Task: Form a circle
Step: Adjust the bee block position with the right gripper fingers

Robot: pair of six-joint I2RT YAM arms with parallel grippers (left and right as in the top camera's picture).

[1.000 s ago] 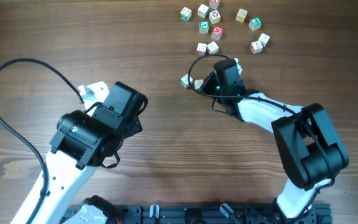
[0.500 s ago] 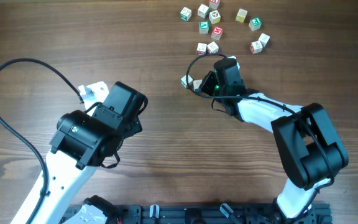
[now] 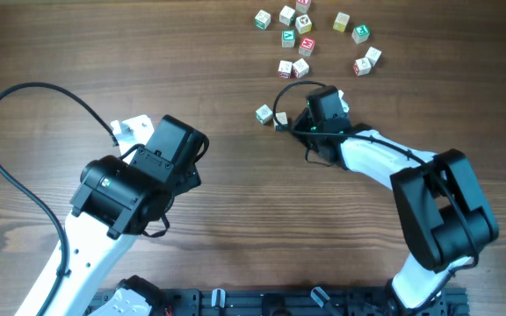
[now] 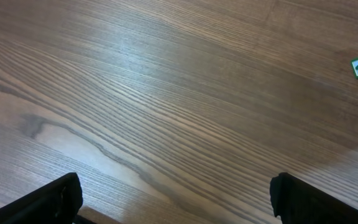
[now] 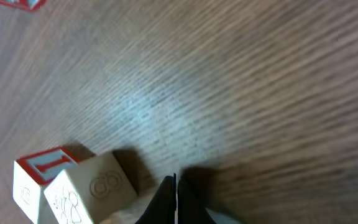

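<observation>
Right hand (image 5: 174,198) clamped shut on nothing, low over tabletop (image 3: 235,211). White letter cube (image 5: 95,186) just beside right hand's tips, red-edged cube (image 5: 36,176) against it. Loose cube cluster (image 3: 304,25) beyond right hand. Left hand (image 4: 176,205) wide open, well apart from right hand.

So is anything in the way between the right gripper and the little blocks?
Nothing visible. The shut right gripper sits right beside the beige cube, with the red-edged cube just past it.

Wood-grain table (image 3: 235,219) — black cable (image 3: 32,85) looped at left.
</observation>
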